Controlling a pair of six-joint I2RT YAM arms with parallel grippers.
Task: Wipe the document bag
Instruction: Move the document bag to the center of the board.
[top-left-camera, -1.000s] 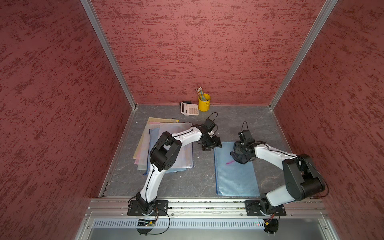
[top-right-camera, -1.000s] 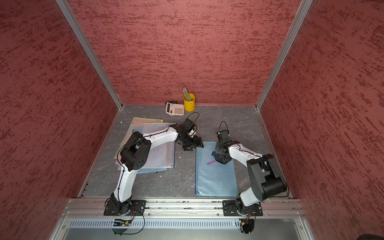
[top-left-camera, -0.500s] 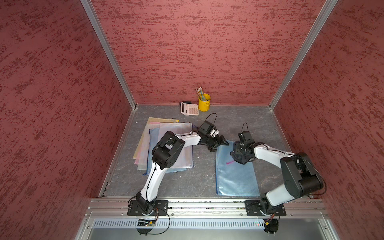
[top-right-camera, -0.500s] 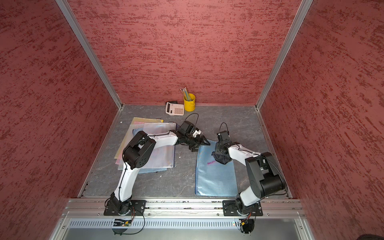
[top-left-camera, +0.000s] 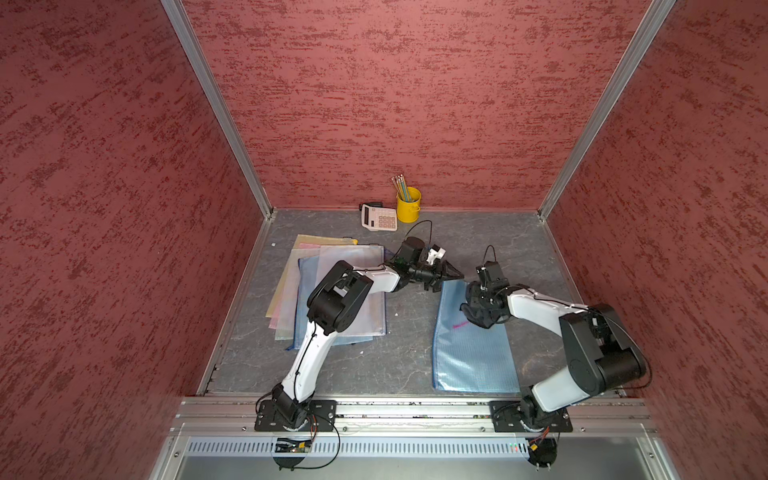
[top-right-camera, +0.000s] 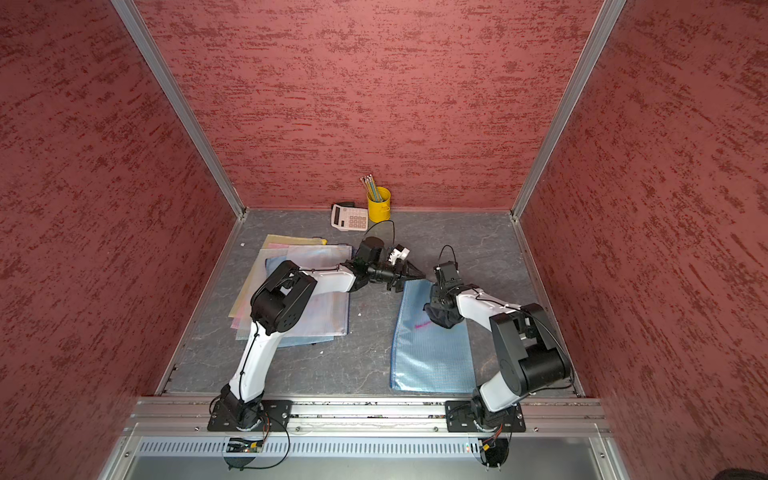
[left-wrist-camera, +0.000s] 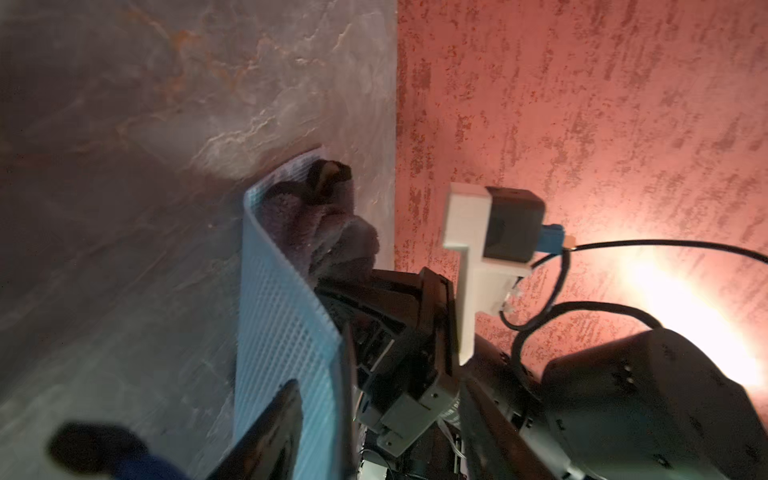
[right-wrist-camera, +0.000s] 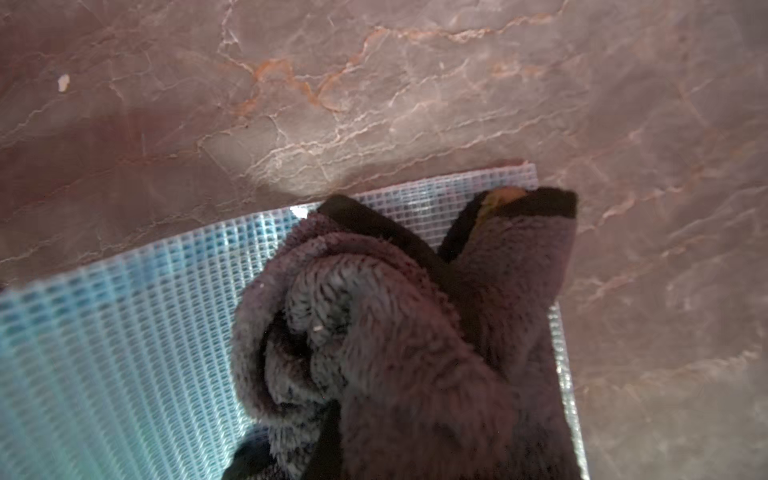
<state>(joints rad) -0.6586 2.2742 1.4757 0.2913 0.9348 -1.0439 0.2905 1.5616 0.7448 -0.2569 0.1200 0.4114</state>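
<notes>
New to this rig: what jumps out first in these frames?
The right gripper holds a bunched dark cloth on the far end of the blue mesh document bag, right beside a pink mark. The left gripper sits at the bag's far corner, which curls upward. A stack of pastel bags lies to the robot's left.

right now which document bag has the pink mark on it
The blue bag lying alone under the dark cloth; its pink mark shows beside it. The stacked bags show none.
</notes>
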